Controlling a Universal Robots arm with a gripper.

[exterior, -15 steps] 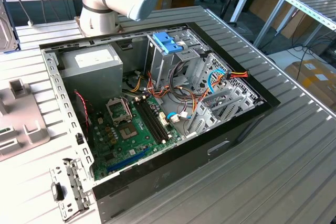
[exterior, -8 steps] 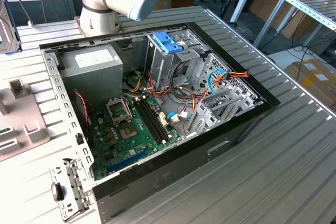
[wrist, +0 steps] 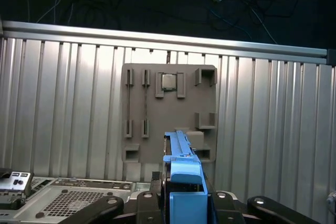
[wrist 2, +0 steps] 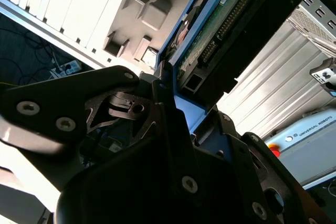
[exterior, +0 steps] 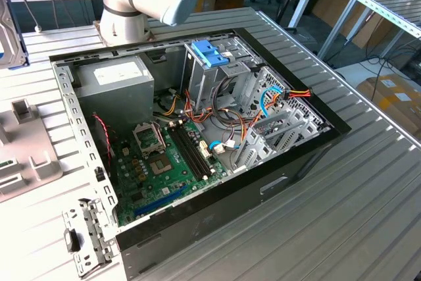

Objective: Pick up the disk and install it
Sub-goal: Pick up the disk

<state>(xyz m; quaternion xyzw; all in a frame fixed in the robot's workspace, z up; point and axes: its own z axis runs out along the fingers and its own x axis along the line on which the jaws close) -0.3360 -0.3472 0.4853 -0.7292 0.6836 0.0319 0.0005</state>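
The disk (wrist: 181, 163) is a dark slab with blue trim, seen edge-on in the first wrist view. My gripper (wrist: 184, 200) is shut on it, one black finger on each side. The second wrist view shows the disk's (wrist 2: 226, 24) green circuit board and connectors standing out past the fingers (wrist 2: 157, 93). In the exterior view the disk's (exterior: 10, 31) silver face pokes in at the far left edge, raised above the table. It hangs over a grey parts holder (wrist: 168, 111), away from the open computer case (exterior: 316, 143).
Inside the case are a green motherboard (exterior: 164, 162), a grey power-supply box (exterior: 115, 77), loose cables and a metal drive cage with a light-blue latch (exterior: 210, 54). The grey holder (exterior: 26, 156) lies at the exterior view's left. The arm's base (exterior: 131, 4) stands behind the case.
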